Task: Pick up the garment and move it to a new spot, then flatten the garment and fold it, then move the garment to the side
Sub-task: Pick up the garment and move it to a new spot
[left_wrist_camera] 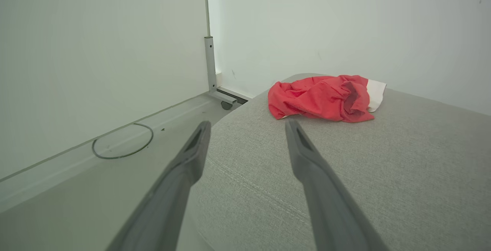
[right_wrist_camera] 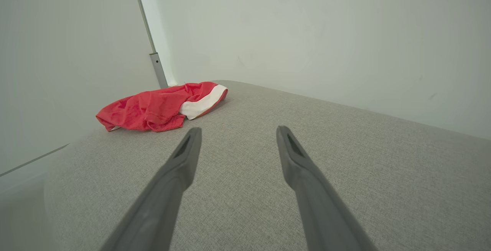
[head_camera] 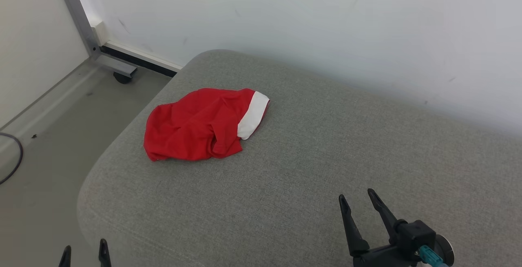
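A crumpled red garment (head_camera: 195, 126) with a white band lies on the grey upholstered surface (head_camera: 310, 153), toward its far left. The left wrist view shows the garment (left_wrist_camera: 320, 97) ahead and a little right of my fingers; in the right wrist view the garment (right_wrist_camera: 157, 107) lies ahead to the left. My left gripper (head_camera: 85, 248) is open at the lower left, over the surface's near left corner, with nothing between its fingers (left_wrist_camera: 191, 155). My right gripper (head_camera: 357, 199) stands open and empty above the near right part of the surface, well short of the garment.
A white wall (head_camera: 326, 22) runs behind the surface. Left of it is bare floor (head_camera: 49, 136) with a grey metal frame leg on a caster (head_camera: 121, 77) and a dark cable (head_camera: 14, 157). The surface's rounded left edge (head_camera: 87, 185) drops to the floor.
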Robot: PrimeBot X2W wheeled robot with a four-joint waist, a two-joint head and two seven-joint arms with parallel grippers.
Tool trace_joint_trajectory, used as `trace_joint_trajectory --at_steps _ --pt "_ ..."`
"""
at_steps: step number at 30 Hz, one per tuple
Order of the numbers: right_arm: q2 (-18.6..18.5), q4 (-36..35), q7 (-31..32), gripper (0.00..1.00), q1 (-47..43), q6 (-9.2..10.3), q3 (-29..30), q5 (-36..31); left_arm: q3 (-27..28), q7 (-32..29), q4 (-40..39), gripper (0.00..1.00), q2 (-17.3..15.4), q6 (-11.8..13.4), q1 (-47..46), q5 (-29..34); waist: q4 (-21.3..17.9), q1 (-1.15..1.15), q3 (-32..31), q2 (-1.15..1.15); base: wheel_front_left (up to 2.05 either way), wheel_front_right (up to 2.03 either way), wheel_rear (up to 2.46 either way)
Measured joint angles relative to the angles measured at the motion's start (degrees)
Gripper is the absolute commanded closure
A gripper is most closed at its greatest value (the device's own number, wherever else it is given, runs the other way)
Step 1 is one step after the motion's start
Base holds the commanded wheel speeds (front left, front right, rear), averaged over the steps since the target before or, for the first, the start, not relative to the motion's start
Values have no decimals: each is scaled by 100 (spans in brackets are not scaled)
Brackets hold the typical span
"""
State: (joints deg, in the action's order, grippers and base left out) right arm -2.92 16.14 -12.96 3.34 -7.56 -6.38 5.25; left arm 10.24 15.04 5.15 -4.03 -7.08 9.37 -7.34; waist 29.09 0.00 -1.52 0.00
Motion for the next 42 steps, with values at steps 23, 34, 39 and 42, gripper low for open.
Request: trace_joint_trajectory --at_steps 23,34,39,42 --pt "-118 -1381 987 0 69 1 -559 -689 -985 -1592 3807 0 -742 -42 -5070 -1456 -349 0 736 0 0 0 0" --pt "-531 -2686 1539 0 24 1 -470 -765 -873 -2375 5269 0 -1053 -21 -6386 -2067 -1228 1 1904 1 0 0 0" --pt "-545 -2924 1582 0 16 1 -568 -782 -846 -2737 5826 0 -1051 62 -6727 -2187 -1631 2 2394 1 0 0 0" --pt "-516 -2950 1570 0 26 1 -592 -783 -816 -2889 6078 0 -1028 210 -6843 -2242 -1872 1 2606 1 0 0 0"
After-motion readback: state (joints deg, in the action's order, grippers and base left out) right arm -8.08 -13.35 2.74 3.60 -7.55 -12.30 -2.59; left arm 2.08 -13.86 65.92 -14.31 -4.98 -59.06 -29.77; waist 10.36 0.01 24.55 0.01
